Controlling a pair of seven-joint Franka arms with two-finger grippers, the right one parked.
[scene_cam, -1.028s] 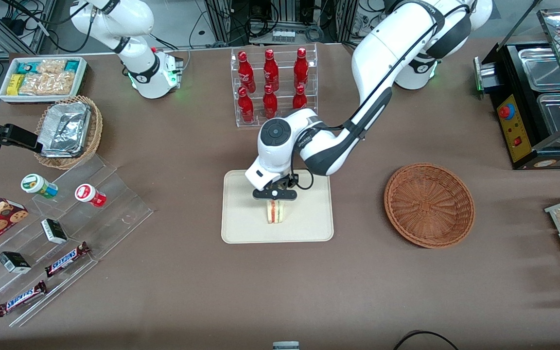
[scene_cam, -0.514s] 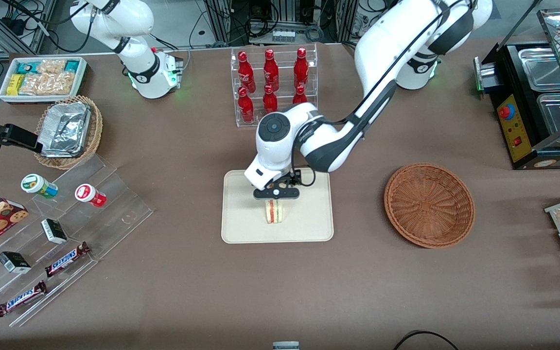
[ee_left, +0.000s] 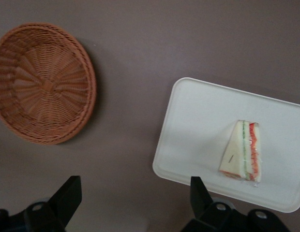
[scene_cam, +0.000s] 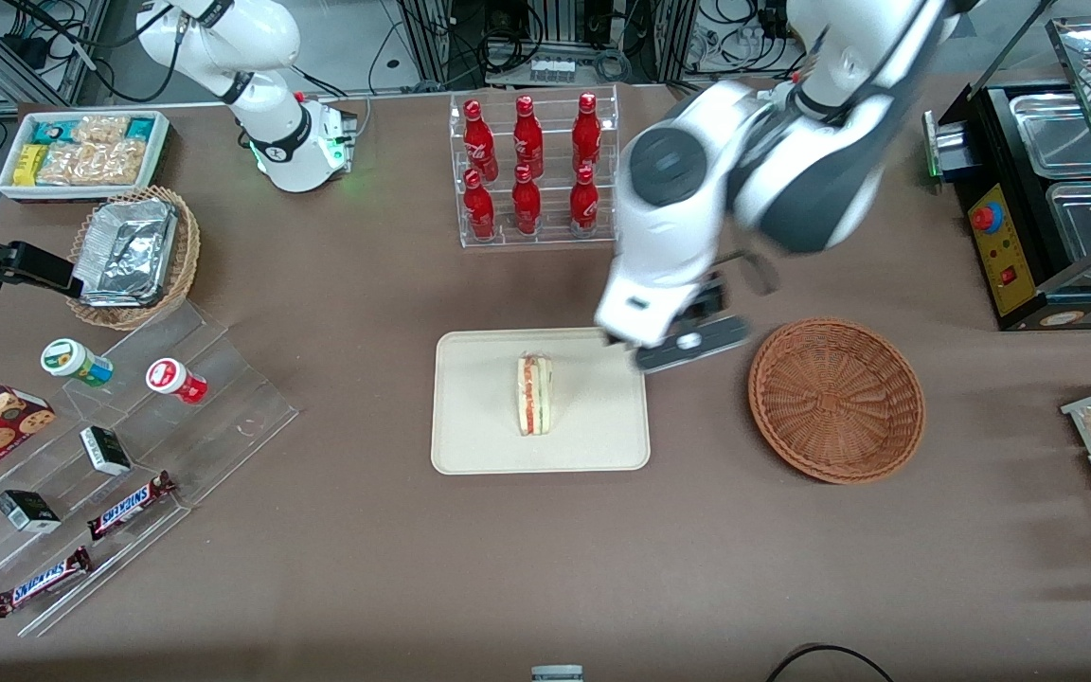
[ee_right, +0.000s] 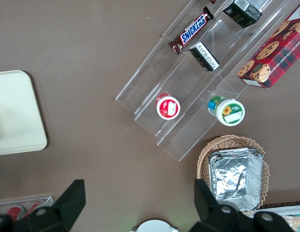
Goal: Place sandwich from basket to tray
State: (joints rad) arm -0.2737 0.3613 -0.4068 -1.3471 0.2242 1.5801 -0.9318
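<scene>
While the small triangular white-bread sandwich [scene_cam: 535, 394] lies on the cream rectangular tray [scene_cam: 479, 445], the pincer [scene_cam: 692, 343] hangs open and empty above the desk [scene_cam: 545, 549], between tray and reddish-brown wicker basket [scene_cam: 835, 399].

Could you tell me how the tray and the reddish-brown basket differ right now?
The tray is flat, cream-white and rectangular; the basket is round, reddish-brown woven wicker. The tray holds the sandwich; the basket holds nothing. Both sit on the brown table, and the open gripper hangs above the gap between them.
</scene>
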